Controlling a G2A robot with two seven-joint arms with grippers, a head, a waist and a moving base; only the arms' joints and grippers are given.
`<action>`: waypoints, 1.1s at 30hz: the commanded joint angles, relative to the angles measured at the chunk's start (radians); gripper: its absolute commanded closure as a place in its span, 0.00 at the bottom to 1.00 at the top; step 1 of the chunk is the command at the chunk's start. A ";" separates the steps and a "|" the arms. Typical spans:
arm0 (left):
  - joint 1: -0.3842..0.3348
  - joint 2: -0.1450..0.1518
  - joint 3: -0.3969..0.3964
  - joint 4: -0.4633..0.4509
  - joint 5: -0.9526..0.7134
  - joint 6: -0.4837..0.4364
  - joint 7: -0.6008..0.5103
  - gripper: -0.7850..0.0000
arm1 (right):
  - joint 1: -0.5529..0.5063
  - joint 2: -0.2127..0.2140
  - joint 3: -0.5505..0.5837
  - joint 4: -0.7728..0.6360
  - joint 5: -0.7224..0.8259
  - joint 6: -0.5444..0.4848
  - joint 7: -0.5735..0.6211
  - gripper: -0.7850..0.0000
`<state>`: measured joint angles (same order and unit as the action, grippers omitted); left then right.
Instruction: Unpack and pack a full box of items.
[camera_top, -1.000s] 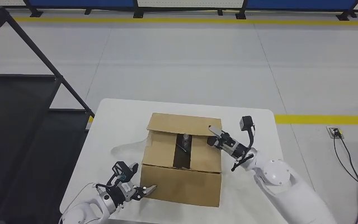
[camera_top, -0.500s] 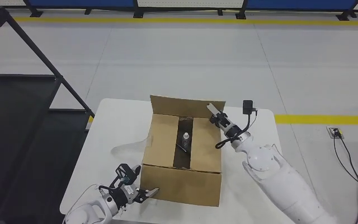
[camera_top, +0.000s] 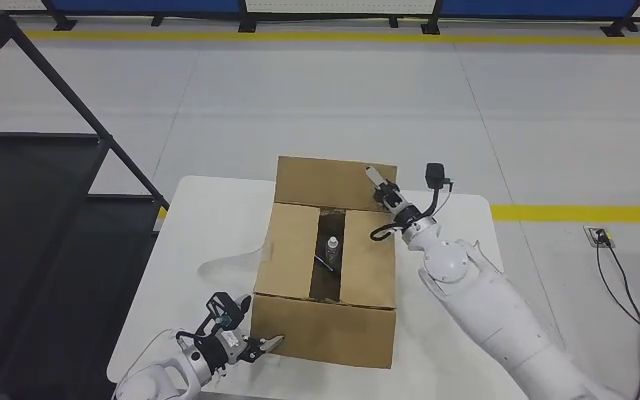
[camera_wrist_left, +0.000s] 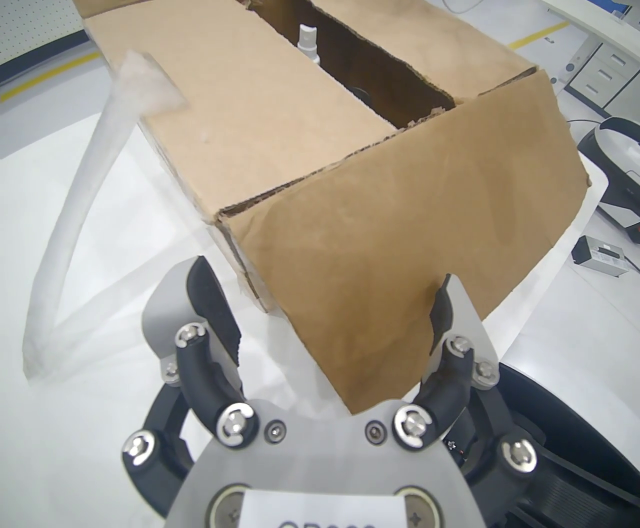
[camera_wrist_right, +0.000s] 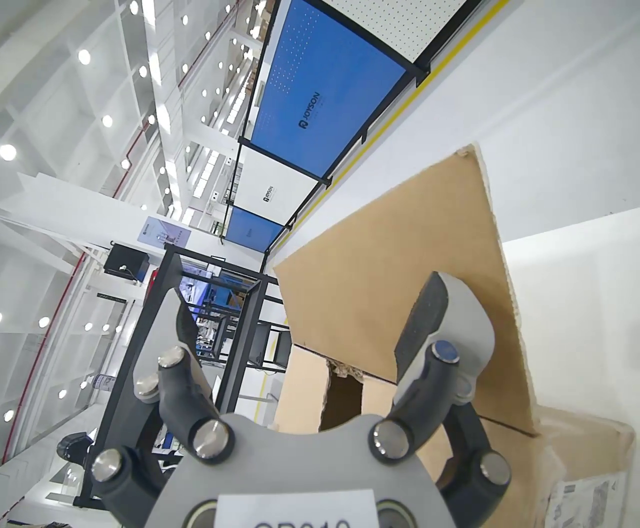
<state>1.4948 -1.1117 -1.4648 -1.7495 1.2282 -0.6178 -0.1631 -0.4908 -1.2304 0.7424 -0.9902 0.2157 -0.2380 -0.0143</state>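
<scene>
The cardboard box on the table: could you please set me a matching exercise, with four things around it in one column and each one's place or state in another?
1. far flap
2. left gripper
3. bottle
4. white strip

A. inside the box, in the gap between its top flaps
B. curling from the box's side to the table
C. raised, beside the right gripper
D. open, at the box's near corner

Pairs: 1-C, 2-D, 3-A, 4-B.

Logo lettering on blue panel (camera_wrist_right: 320, 100), white panel (camera_wrist_right: 270, 192); illegible print on label (camera_wrist_right: 585, 500) on box (camera_wrist_right: 400, 280).
</scene>
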 joint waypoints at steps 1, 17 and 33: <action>0.000 0.001 0.002 -0.002 -0.001 0.002 -0.001 0.00 | 0.016 -0.014 -0.005 0.037 0.005 -0.010 0.006 0.00; 0.009 0.005 0.011 -0.010 0.002 0.015 0.017 0.00 | 0.110 -0.117 -0.035 0.277 0.034 -0.040 0.105 0.00; 0.018 0.011 0.024 -0.017 0.023 0.004 0.031 0.00 | 0.136 -0.148 0.004 0.361 0.031 -0.070 0.302 0.00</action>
<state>1.5123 -1.1011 -1.4417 -1.7655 1.2486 -0.6126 -0.1324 -0.3546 -1.3784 0.7429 -0.6293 0.2495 -0.3063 0.2818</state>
